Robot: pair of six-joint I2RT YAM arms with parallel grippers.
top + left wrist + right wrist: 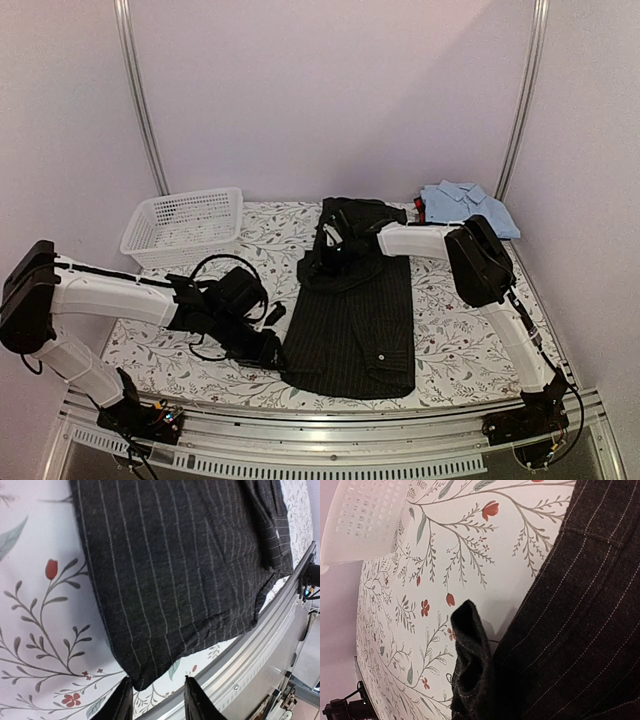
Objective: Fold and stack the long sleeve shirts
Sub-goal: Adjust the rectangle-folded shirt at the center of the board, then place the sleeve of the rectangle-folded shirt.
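Nearest the lens, the metal rail [330,420] at the tabletop's [450,340] front edge is seen along the bottom of the overhead view. Just past it, the left end effector [156,687] is moving at the lower-left corner of the black shirt [355,320]. Its fingers [125,702] are apart, and the corner tip pokes into the gap but isn't clamped, by the look of it.

That shirt is laid flat mid-frame as a long narrow panel, so the sides and sleeves look to have been tucked in already. Dark fabric with fine pale pinstripes is seen, plus a white button [381,355] low on the right. The edges are fairly straight, though it's a bit rumpled up top.

Higher up, the right end effector [335,250] is set on the collar end. It's closed, and a bunched fold of striped cloth stands right in front of its wrist camera, so a pinch on the shirt is assumed.

Further back, a white mesh basket [185,225] is placed upper left. The light blue shirt [470,205] is tucked in the upper right, roughly folded and only just apart from the black one.

Roughly halfway is the guess: the crosswise fold and the stacking aren't done yet.
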